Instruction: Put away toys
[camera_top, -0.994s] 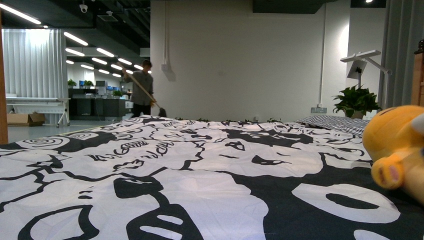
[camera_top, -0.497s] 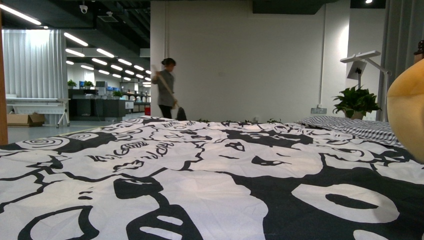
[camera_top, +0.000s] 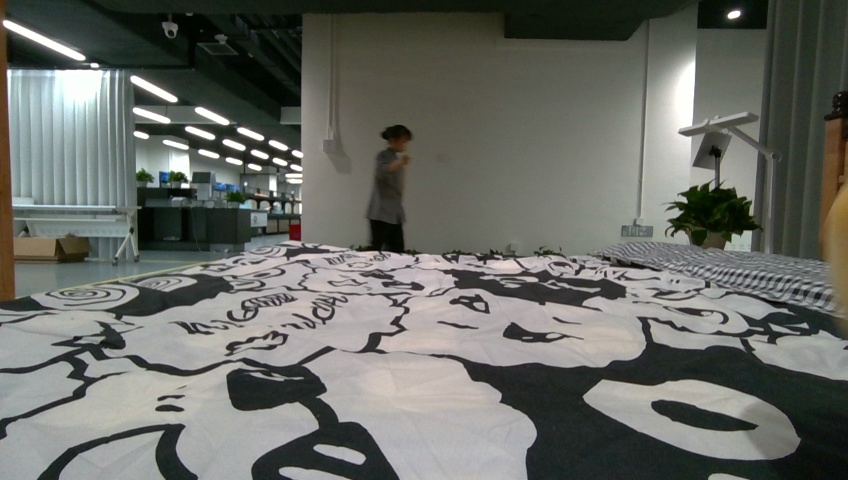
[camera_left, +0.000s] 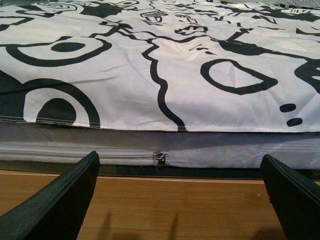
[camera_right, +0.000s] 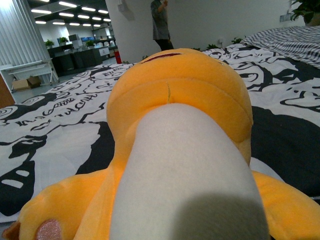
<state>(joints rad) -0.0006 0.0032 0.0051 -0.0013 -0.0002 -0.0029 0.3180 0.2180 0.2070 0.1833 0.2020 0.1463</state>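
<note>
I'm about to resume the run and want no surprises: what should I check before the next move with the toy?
1. Orange-yellow plush animal gripped: cannot tell; it fills the right wrist view and the right tool is unseen.
2. Left tool open, empty: ok.
3. Container for the plush in view: not ok; none shows.
4. Person in grey away from the black-and-white printed bedspread: ok, beyond its far edge.

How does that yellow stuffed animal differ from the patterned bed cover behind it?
Colour: the plush toy is plain orange-yellow with a cream front, while the bed cover is black and white with bold doodles. Shape: the plush toy is rounded and stuffed; the bed cover is a thin sheet spread flat. Both look like soft fabric.
</note>
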